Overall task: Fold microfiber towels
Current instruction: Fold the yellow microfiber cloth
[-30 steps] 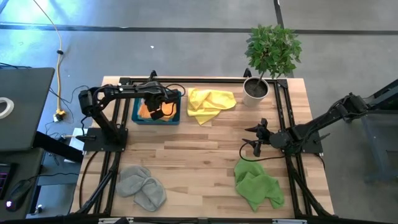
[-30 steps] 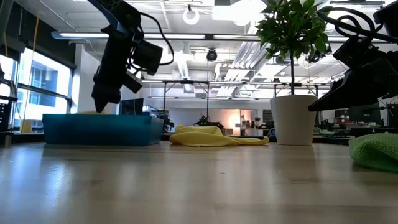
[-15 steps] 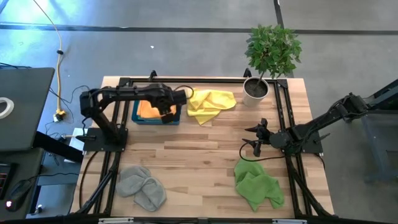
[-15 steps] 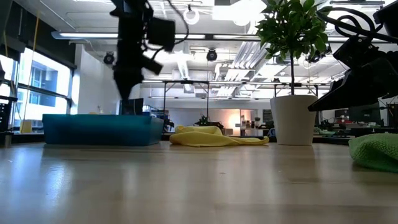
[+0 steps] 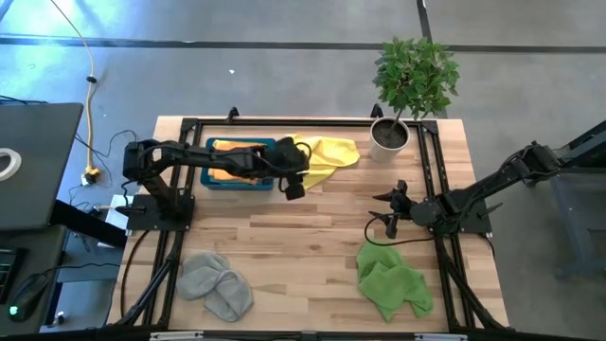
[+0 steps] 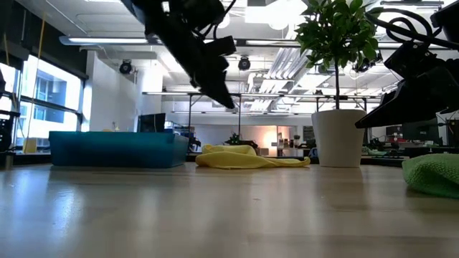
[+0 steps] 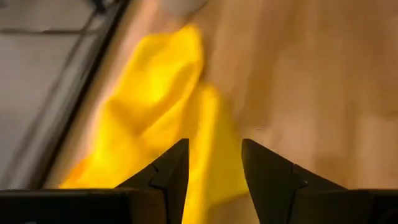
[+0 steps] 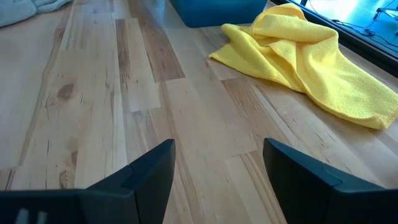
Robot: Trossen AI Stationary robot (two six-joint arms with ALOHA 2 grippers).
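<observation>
The yellow towel [image 5: 325,157] lies crumpled on the bench [image 5: 312,237] near the far edge, between the dark teal tray [image 5: 239,180] and the white pot of the plant [image 5: 388,138]. An orange towel [image 5: 235,157] sits inside the tray, partly hidden by the left arm. The grey towel [image 5: 216,282] lies bunched near the front edge on the left side, and the green towel [image 5: 393,282] lies heaped near the front edge on the right — well apart from each other and from the yellow one.

The left gripper [image 5: 294,186] reaches across the tray and hovers above the near left edge of the yellow towel; in the low view it hangs clear of the cloth, tilted down toward it. In the left wrist view its fingers [image 7: 171,171] stand apart with yellow cloth showing between them, and nothing is grasped.

The right gripper [image 5: 386,216] waits over bare wood just behind the green towel, pointing toward the bench's middle. Its fingers [image 8: 146,171] are spread wide and empty — the right wrist view looks past them across the boards to the yellow towel and a corner of the tray.
</observation>
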